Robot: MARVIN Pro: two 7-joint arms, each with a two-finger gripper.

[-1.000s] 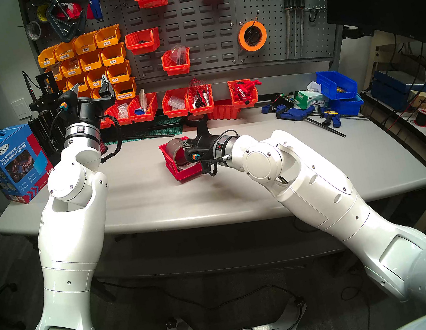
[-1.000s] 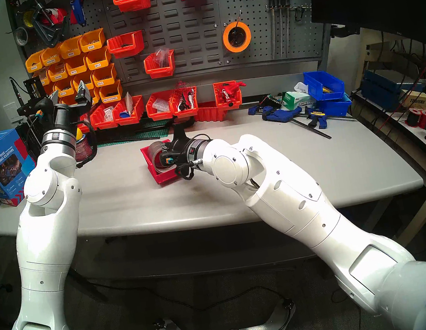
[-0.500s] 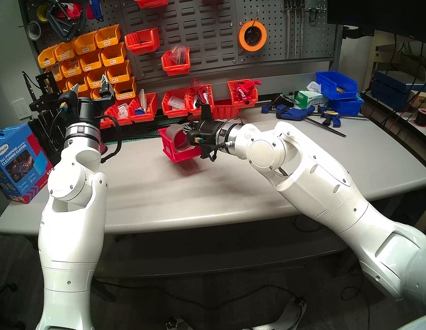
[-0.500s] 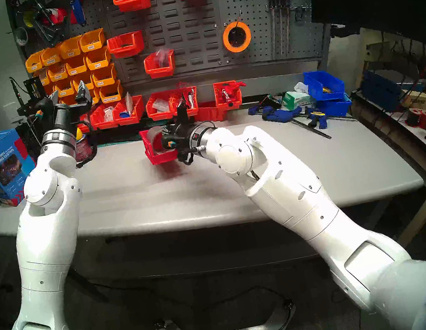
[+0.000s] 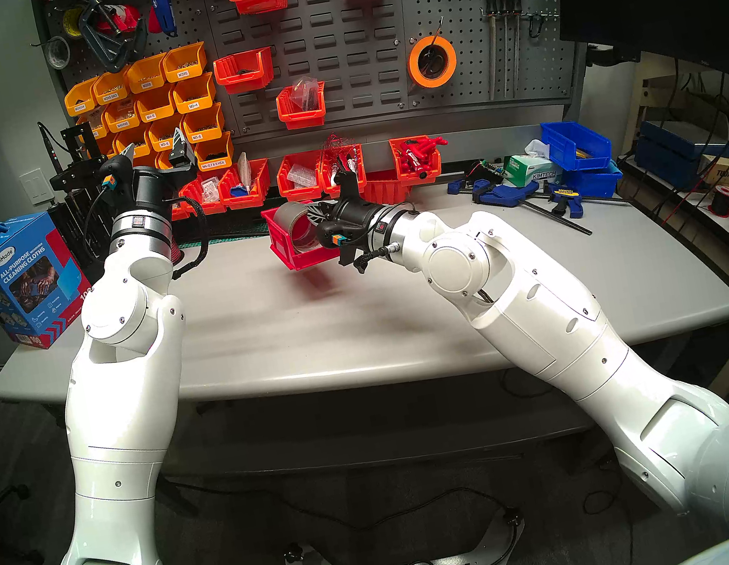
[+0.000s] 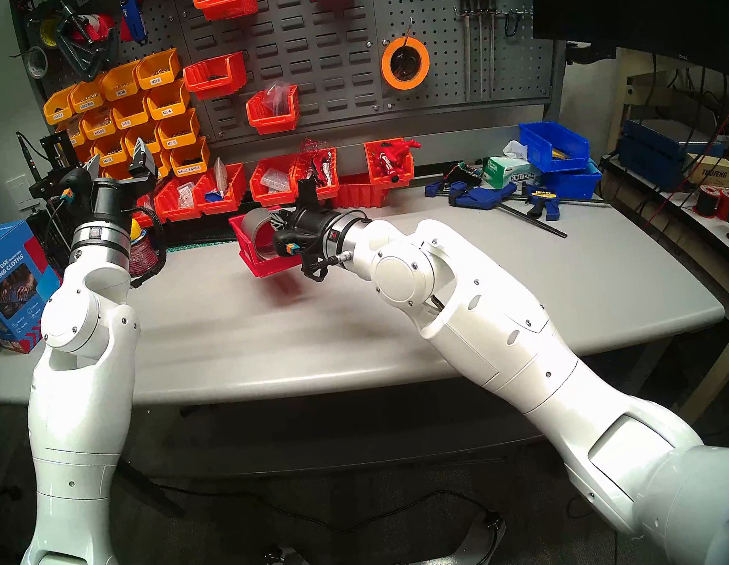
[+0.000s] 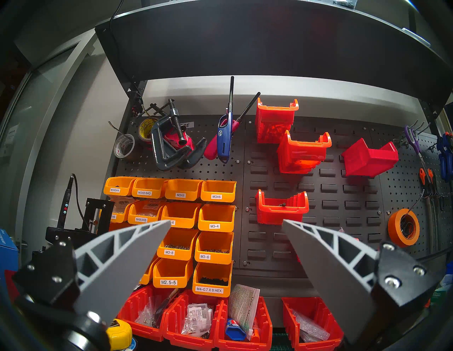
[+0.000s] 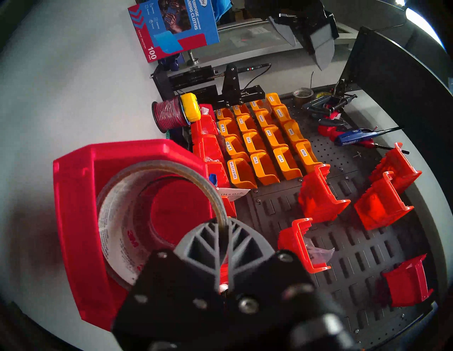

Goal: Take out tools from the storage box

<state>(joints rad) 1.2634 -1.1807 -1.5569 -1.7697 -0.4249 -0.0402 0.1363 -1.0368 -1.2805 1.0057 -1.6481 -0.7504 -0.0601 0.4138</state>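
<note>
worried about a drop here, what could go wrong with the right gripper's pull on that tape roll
1. The right gripper pinches only the thin wall of the tape roll, and the red bin has lifted off the table with it. The bin may fall or swing loose.
2. The left gripper is open, well away, so nothing braces the bin.

Silver tape roll (image 8: 157,176) sits inside tilted, lifted red bin (image 8: 81,220).

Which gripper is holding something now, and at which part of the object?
The right gripper is shut on the wall of a silver-grey tape roll standing in the red box. The left gripper is open and empty.
</note>
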